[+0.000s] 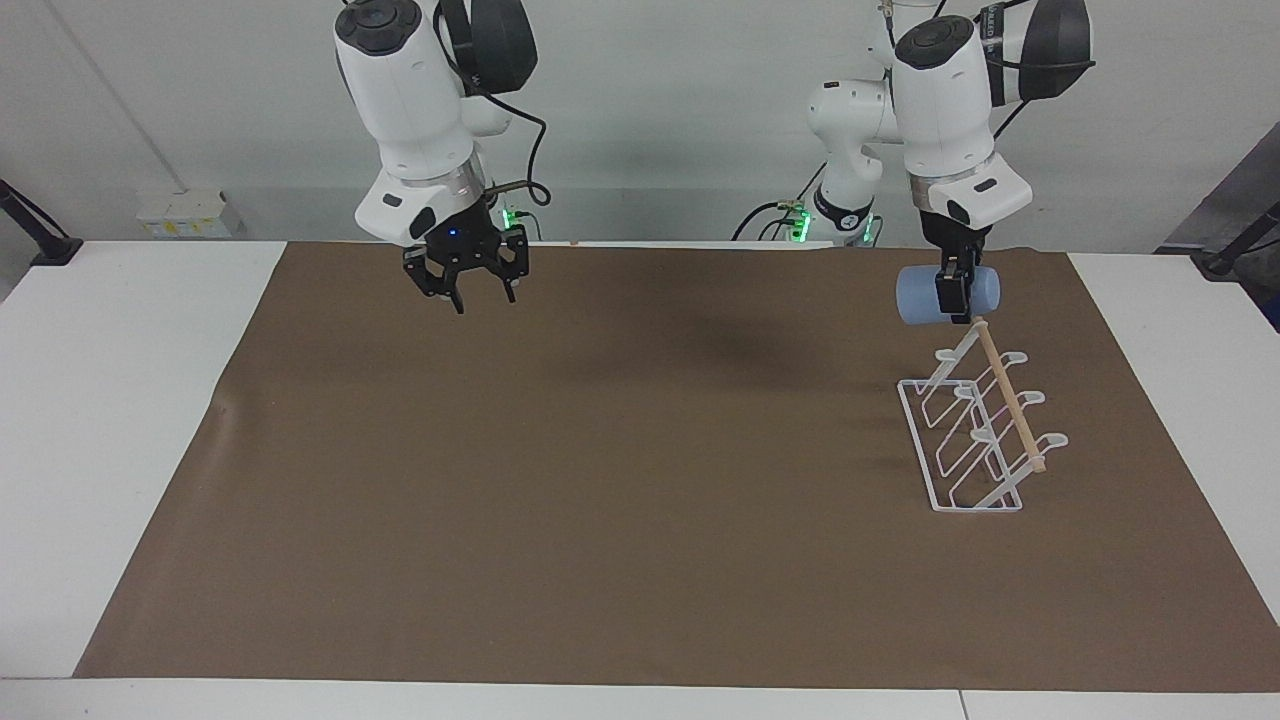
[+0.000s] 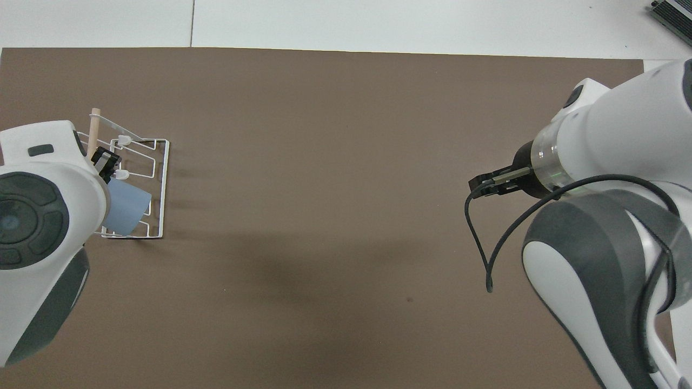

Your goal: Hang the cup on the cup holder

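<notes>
A: Left gripper (image 1: 952, 297), fingers clamped on the small light-blue plastic tumbler (image 1: 922, 297), carried on its side. It hangs over the robots' end of the white wire rack with the wooden rod (image 1: 985, 432), which stands near the left arm's end of the desk.

B: Step in hand?

A: Lining up to hang. Likely next: tip the mouth down onto a prong without knocking the rod.

B: Right gripper (image 1: 466, 285)?

A: Fingers spread, empty, moving aside over the brown mat (image 1: 600, 500) near the robots' edge.

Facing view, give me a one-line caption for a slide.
Left gripper holds the light-blue cup sideways above the cup holder; right gripper hangs open over the mat.
</notes>
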